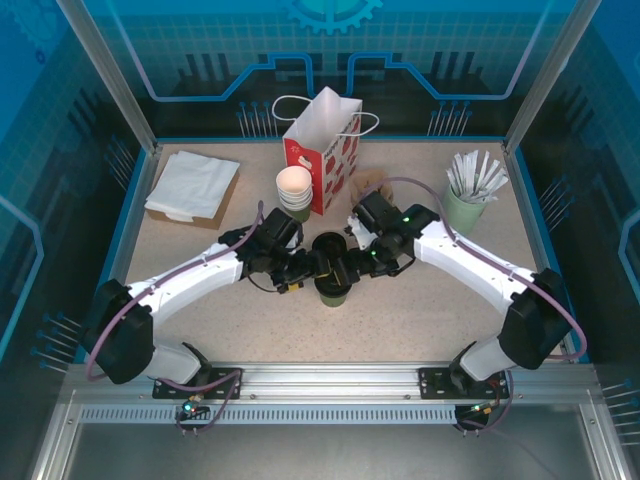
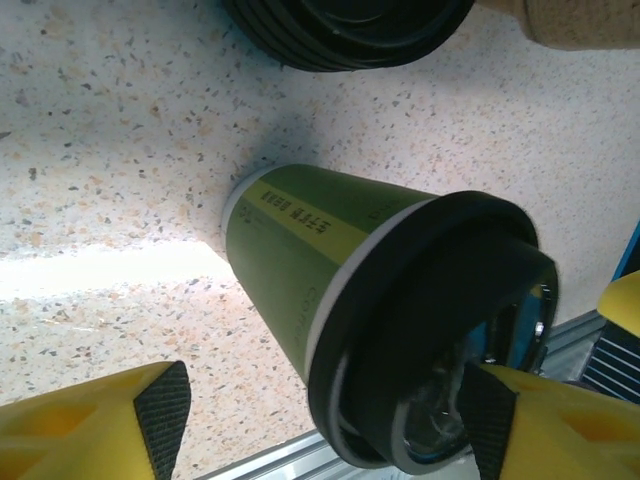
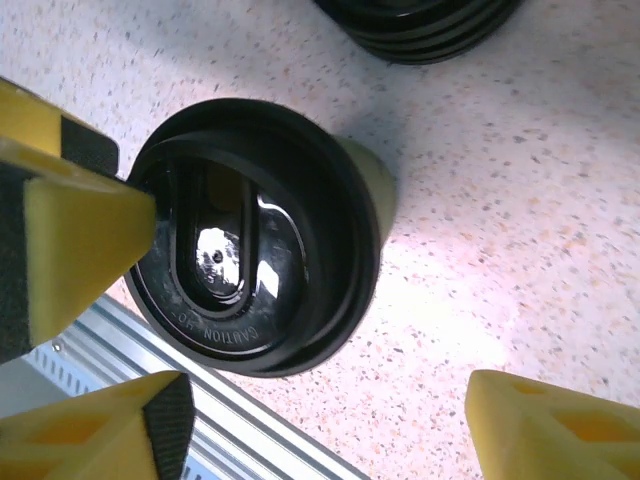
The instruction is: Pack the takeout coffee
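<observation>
Yellow fingers (image 2: pixel 80 420) of the left gripper (image 2: pixel 325 410) stand wide on either side of the takeout coffee (image 2: pixel 290 260). One pad appears to touch the rim of its black lid (image 2: pixel 430 330) and the other is apart from the cup wall, so nothing is gripped. The right gripper (image 3: pixel 325 405) spreads its fingers (image 3: pixel 540 425) wide too, with bare tabletop (image 1: pixel 420 320) between them and the lid just beyond their tips.

The cup stands upright at the middle of the tabletop. It is just near of a stack of black lids (image 1: pixel 328 247) and well near of the white-and-red gift bag (image 1: pixel 322 150).

We judge three risks. Both grippers crowd one small cup, so they may bump each other or tip it over. A squeeze on the lid instead of the paper wall may pop the lid off. A loose hold may drop the cup before it reaches the bag.
</observation>
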Robot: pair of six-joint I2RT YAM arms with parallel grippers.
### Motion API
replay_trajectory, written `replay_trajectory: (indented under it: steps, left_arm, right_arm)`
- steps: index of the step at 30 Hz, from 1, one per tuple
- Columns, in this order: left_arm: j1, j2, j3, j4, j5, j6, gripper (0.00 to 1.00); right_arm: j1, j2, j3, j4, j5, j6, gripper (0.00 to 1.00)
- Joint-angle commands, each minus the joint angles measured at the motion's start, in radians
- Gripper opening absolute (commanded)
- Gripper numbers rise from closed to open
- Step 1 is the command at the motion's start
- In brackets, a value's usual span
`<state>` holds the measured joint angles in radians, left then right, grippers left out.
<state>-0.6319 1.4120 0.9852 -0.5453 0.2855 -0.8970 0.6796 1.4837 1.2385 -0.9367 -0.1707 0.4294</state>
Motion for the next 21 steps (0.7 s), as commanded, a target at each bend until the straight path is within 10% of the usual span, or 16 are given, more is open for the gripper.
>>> replay_trajectory:
  steps: [1, 4, 21]
  left_arm:
    - [0.005, -0.015, 0.051, -0.023, 0.017, -0.015, 0.81]
    - [0.016, -0.043, 0.062, -0.041, 0.005, -0.013, 0.85]
    - [0.275, -0.385, -0.12, -0.128, -0.097, -0.028, 0.99]
  right_arm:
    - [-0.005, -0.035, 0.012, -0.043, 0.068, -0.016, 0.84]
    - [0.018, -0.036, 0.028, -0.063, 0.113, -0.018, 1.0]
    - [0.205, 0.233, 0.27, -0.178, 0.254, -0.047, 1.0]
